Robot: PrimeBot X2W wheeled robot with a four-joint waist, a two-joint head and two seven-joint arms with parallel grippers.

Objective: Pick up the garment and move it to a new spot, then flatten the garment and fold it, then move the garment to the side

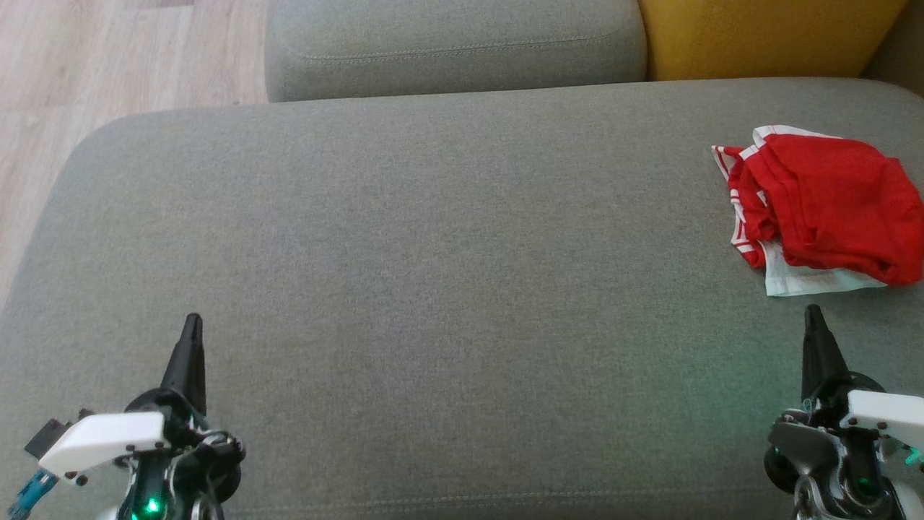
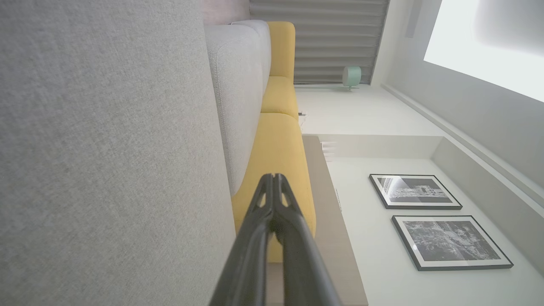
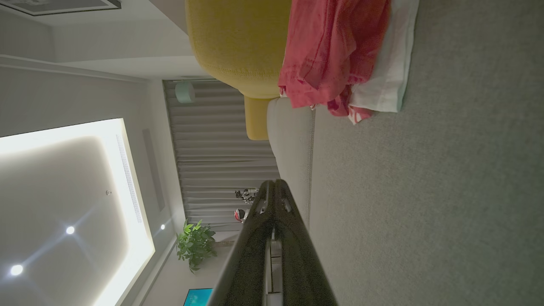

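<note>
A loosely folded red garment (image 1: 830,206) with white trim lies at the far right of the grey sofa seat (image 1: 433,274); its right edge runs off the head view. It also hangs at the top of the right wrist view, garment (image 3: 331,55). My right gripper (image 1: 814,312) is shut and empty, just below the garment, a short gap away. At the lower left of the seat my left gripper (image 1: 192,321) is shut too, holding nothing, far from the garment. Both fingertip pairs, left gripper (image 2: 272,176) and right gripper (image 3: 272,182), meet at a point in the wrist views.
A grey back cushion (image 1: 455,47) and a yellow cushion (image 1: 765,36) stand behind the seat. Wooden floor (image 1: 108,58) lies past the seat's rounded left edge. The broad middle of the seat is bare fabric.
</note>
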